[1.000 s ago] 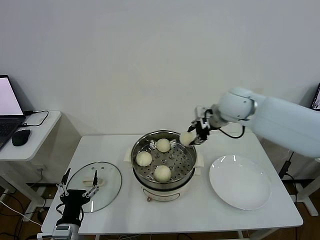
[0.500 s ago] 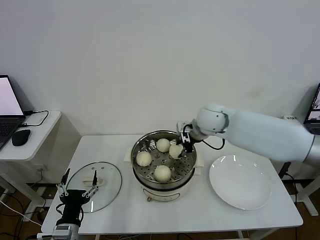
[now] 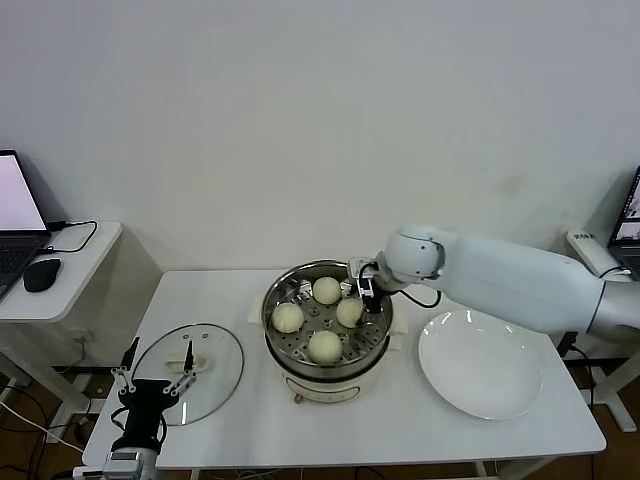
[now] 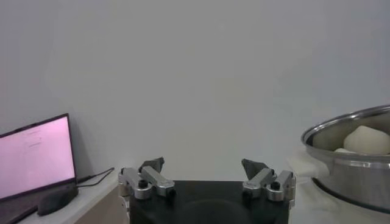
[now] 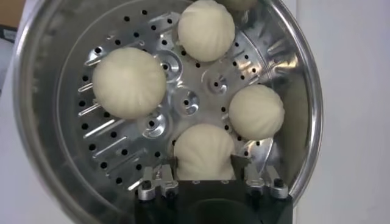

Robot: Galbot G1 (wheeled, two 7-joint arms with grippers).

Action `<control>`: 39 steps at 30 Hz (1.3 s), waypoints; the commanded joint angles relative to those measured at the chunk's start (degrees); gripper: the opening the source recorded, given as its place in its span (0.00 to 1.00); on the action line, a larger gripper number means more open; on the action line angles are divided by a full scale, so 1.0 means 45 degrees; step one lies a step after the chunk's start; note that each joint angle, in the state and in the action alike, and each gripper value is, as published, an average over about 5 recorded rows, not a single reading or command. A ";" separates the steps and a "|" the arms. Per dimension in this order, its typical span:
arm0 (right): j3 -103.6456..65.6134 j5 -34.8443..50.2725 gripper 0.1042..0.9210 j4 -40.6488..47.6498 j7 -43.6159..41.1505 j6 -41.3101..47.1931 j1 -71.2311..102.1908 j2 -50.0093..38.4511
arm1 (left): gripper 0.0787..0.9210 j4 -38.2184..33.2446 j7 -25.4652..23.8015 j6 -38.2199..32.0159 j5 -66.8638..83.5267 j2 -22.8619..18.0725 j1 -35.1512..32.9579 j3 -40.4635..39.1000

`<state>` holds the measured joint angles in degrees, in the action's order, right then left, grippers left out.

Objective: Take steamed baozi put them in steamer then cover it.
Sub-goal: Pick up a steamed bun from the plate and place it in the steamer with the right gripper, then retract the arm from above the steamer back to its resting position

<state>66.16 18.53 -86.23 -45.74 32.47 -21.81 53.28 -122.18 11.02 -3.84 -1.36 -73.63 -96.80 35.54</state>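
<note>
The steel steamer point(image 3: 274, 300) stands mid-table on its white base. Three baozi point(image 3: 326, 290) point(image 3: 288, 317) point(image 3: 324, 346) lie on its perforated floor. A fourth baozi point(image 3: 349, 311) sits low in the right side of the basket between the fingers of my right gripper point(image 3: 362, 298). In the right wrist view the fingers point(image 5: 172, 164) are opening on both sides of that bun point(image 5: 204, 149), with the other buns point(image 5: 129, 82) beyond it. The glass cover point(image 3: 205, 385) lies flat on the table at the left. My left gripper point(image 3: 152, 385) is open and empty at the cover's near left edge.
A white plate point(image 3: 480, 365) lies right of the steamer. A side table with a laptop point(image 3: 12, 215) and a mouse point(image 3: 41, 273) stands at the far left. The left wrist view shows the steamer's wall point(image 4: 353, 173) and the laptop point(image 4: 33, 155).
My right gripper has carried the fourth baozi from over the steamer's far right rim inward and down into the basket. The left arm has not moved.
</note>
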 commanded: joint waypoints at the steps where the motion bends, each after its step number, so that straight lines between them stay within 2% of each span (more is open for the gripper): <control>1: -0.1324 -0.0113 0.84 -0.0753 -0.0030 -0.0518 0.0055 -0.0723 | 0.88 -0.0005 0.0033 0.0037 0.0099 0.0019 0.0005 0.0009; 3: -0.1832 -0.0085 0.87 -0.1191 0.0207 -0.0606 0.0229 -0.1181 | 0.88 -0.0004 0.0041 0.0056 0.0125 0.0012 0.0020 -0.0008; 8: -0.3914 0.0301 0.88 -0.2628 0.1689 -0.0611 0.1934 -0.2978 | 0.88 -0.0001 0.0049 0.0054 0.0129 0.0000 0.0027 -0.0035; 14: -0.8418 0.1579 0.88 -0.4434 0.4778 -0.1591 0.6860 -0.5217 | 0.88 0.0020 0.0068 -0.0027 0.0157 -0.0040 0.0055 -0.0074; 20: -1.4078 0.1520 0.88 -0.5308 0.7309 -0.3969 1.3077 -0.5482 | 0.88 0.0070 0.0101 -0.0062 0.0102 -0.0188 0.0085 -0.0246; 23: -1.6944 0.0651 0.88 -0.5573 0.8017 -0.5075 1.6295 -0.4505 | 0.88 0.0124 0.0202 -0.0006 -0.0137 -0.0268 0.0086 -0.0353; 26: -1.9428 -0.0591 0.88 -0.5602 0.8350 -0.6447 1.8864 -0.2700 | 0.88 0.0275 0.0544 0.0281 -0.0510 -0.0386 0.0142 -0.0412; 31: -2.2414 -0.1729 0.88 -0.5586 0.7914 -0.8658 2.1958 0.0526 | 0.88 0.0786 0.0979 0.0547 -0.0813 -0.0483 0.0205 -0.0441; 35: -2.4048 -0.2082 0.88 -0.5917 0.7307 -0.9478 2.3723 0.2580 | 0.88 0.1200 0.0941 0.0313 -0.1502 -0.0471 0.0126 -0.0473; 39: -2.5377 -0.2213 0.88 -0.6491 0.6751 -0.9745 2.5158 0.4531 | 0.88 0.1843 0.1179 -0.0309 -0.4260 -0.0468 0.0262 -0.0356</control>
<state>-20.34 13.91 -110.49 -15.20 0.73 61.78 52.14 -118.45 14.15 -2.98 -5.53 -75.61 -96.19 33.58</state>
